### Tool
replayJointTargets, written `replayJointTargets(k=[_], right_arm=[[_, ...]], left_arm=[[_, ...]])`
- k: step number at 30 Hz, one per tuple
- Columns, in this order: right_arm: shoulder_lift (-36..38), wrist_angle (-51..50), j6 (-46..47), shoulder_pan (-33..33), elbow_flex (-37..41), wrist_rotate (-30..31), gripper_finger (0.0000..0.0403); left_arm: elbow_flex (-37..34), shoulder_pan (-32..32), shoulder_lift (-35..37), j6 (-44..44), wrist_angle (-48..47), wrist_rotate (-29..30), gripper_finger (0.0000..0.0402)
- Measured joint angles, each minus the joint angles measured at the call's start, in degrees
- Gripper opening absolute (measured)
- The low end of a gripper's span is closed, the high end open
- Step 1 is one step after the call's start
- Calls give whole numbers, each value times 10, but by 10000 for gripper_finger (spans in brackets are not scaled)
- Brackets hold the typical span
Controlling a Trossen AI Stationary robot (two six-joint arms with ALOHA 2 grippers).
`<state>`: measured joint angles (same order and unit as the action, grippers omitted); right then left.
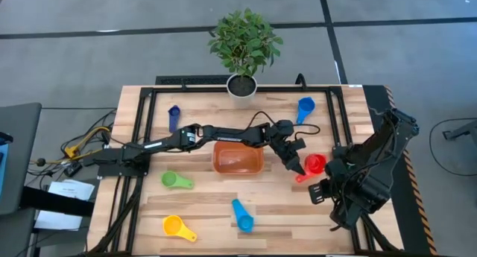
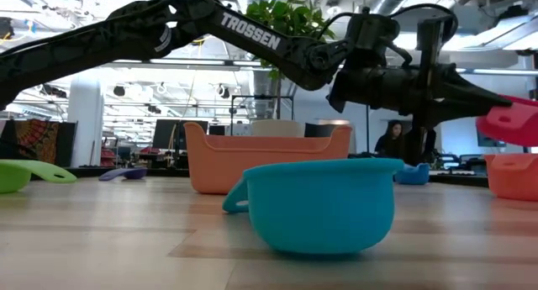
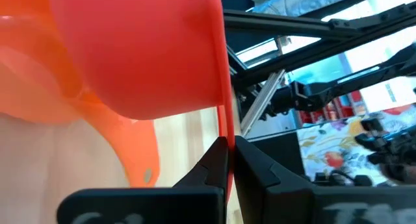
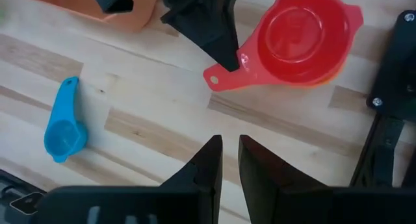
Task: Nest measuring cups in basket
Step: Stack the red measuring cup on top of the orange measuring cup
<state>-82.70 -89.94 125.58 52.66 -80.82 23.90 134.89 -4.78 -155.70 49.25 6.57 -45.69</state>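
Left gripper (image 1: 297,167) is clamped on the flat handle of the red cup (image 1: 316,164), thin fingers (image 4: 218,45) pinching it edge-on; the cup sits just right of the basket, toward the worktop's right edge. Its bowl is smooth glossy plastic, round, and an orange cup (image 4: 335,71) shows beneath its rim, nested under it. In the left wrist view the handle is a thin red edge squeezed between the pads (image 3: 211,169).

Right gripper (image 4: 225,160) hangs above bare wood near the front-right corner, fingers nearly together with a narrow gap, holding nothing.

Basket (image 1: 238,159): shallow orange bin, rounded corners, mid-worktop, looks to hold no cups.

Loose scoops on the slatted wood worktop (image 1: 209,205), one each:
- light blue (image 1: 242,214), front edge centre, upright
- yellow (image 1: 177,228), front-left
- green (image 1: 174,180), left of the basket
- dark blue (image 1: 174,116), back-left
- blue (image 1: 305,108), back-right

Seven cups in all. A white pot with a leafy plant (image 1: 243,48) stands at the back edge centre.
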Motion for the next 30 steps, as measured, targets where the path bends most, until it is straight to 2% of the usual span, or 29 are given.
replayJointTargets(k=[7, 21, 30], right_arm=[[0, -1, 0, -4, 0, 0, 75], [0, -1, -1, -7, 0, 0, 75], [0, -1, -1, -6, 0, 1, 75]], left_arm=[[0, 0, 0, -15, -9, 12, 5], [0, -8, 0, -15, -11, 35, 99], [0, -20, 1, 5, 8, -8, 109]])
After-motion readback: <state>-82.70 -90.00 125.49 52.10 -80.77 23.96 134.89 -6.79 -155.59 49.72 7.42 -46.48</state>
